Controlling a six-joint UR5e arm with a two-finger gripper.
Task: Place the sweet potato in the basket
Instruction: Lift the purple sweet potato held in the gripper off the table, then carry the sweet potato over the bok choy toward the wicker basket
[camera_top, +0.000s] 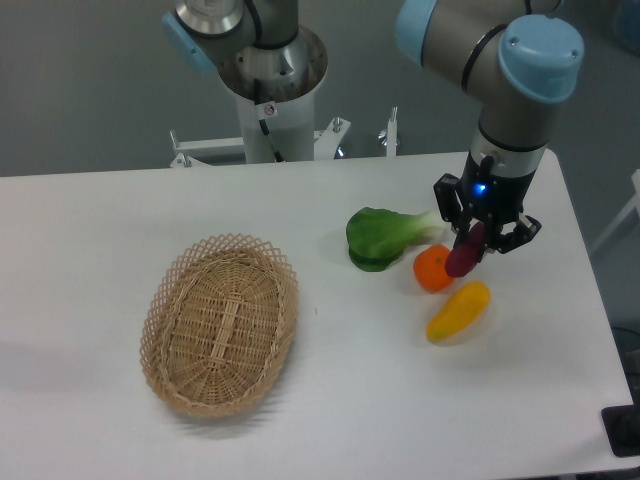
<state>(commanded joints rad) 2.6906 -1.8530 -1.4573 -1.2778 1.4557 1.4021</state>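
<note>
Fixed camera, single view: the arm (500, 60) reaches in from the upper right and hangs wrist-down over the right part of the white table (380, 400); a blue light shows on the wrist housing; the gripper (478, 243) points downward with its dark fingers (520, 232) either side of the sweet potato (464, 253); the jaws are clamped on it near its upper end; the potato hangs tilted, its lower tip overlapping the right edge of the orange (432, 269) as seen from here; whether potato and orange actually touch cannot be told from this angle; the potato appears lifted clear of the tabletop.

Produce cluster, right of centre: the green vegetable (380, 238) lies on its side, leafy end to the left, pale stalk toward the gripper; the orange sits just beside its stalk end, on the near side; the yellow fruit (459, 311) lies slanted just in front of the orange and below the gripper.

The basket (221, 325) rests on the left-centre of the table, long axis running roughly front to back, well apart from the produce and from the gripper; nothing is in it.

The arm's base column (272, 90) stands behind the far table edge.
</note>
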